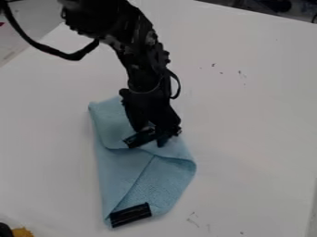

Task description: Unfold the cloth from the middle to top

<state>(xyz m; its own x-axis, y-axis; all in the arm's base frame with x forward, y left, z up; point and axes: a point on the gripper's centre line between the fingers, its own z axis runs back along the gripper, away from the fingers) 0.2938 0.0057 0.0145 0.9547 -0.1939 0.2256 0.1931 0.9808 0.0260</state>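
You can read nothing here — no word, number or sign. The small dark marks (240,72) on the white table (260,134) (specks and thin squiggles, to your eye) form no letter you could make out.

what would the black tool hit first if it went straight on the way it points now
Most likely the blue cloth right below the tool, then the white table under it; one view doesn't settle how near.
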